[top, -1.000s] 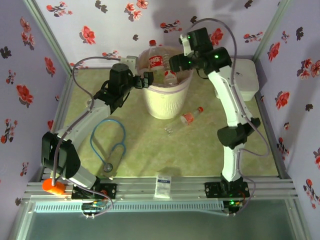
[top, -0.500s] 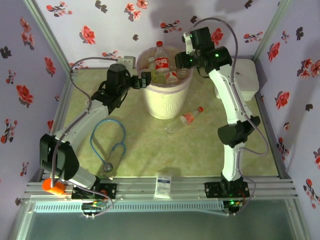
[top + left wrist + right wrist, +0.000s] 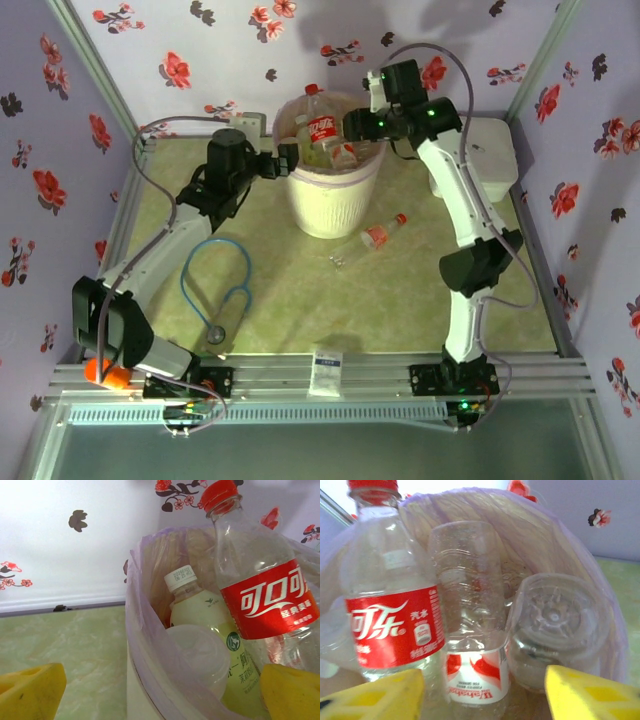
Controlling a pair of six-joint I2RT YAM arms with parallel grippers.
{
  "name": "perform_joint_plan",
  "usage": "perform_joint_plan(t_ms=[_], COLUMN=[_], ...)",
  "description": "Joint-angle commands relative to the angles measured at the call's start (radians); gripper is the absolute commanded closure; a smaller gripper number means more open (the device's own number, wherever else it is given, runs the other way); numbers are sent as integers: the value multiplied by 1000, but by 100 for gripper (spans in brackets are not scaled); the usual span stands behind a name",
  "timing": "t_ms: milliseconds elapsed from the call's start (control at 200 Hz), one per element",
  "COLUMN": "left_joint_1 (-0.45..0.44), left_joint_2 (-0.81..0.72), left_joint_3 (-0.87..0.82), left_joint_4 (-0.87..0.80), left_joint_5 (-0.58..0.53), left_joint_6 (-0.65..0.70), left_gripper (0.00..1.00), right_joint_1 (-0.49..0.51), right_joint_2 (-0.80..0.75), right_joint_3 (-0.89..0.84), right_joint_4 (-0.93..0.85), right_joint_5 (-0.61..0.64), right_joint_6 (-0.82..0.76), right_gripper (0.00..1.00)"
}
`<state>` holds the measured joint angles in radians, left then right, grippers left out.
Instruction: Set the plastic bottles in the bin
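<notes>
Ribbed bin [image 3: 328,208] near the far edge of the table [image 3: 300,300], crammed with plastic bottles [image 3: 338,152], a red-capped cola bottle [image 3: 319,124] topping its rim, a loose bottle [image 3: 371,238] on open floor beside it; left gripper [image 3: 291,157] and right gripper [image 3: 353,124] flank the rim, fingers spread, empty.

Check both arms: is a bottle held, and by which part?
Nothing is held. The left gripper and right gripper hang at the bin, jaws open, gripping none of the bottles.
</notes>
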<state>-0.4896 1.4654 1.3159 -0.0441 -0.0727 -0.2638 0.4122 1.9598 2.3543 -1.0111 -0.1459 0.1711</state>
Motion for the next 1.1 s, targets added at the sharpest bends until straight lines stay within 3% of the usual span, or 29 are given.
perform_joint_plan(t_ms=[0, 215, 340, 460, 725, 865, 1095], left_joint_1=[9, 12, 15, 18, 20, 20, 20], left_joint_2=[-65, -165, -250, -328, -422, -441, -415], left_joint_3=[-15, -45, -86, -150, -361, -479, -488], left_joint_4=[-13, -59, -122, -188, -197, -106, -89], left_joint_5=[27, 49, 50, 50, 68, 86, 103], left_joint_6=[8, 26, 44, 46, -90, -181, -205], left_gripper=[0, 0, 0, 0, 0, 0, 0], right_joint_1=[-14, -160, -310, -386, -354, -307, -201], right_joint_2=[-148, -429, -602, -658, -633, -510, -343], right_joint_3=[-70, -470, -799, -1013, -1418, -1425, -1374], right_joint_4=[64, 215, 341, 379, 747, 843, 911], right_joint_5=[22, 81, 24, -11, -138, -182, -230], right_joint_6=[40, 186, 352, 488, 814, 857, 878], right_gripper=[29, 18, 13, 9, 5, 8, 17])
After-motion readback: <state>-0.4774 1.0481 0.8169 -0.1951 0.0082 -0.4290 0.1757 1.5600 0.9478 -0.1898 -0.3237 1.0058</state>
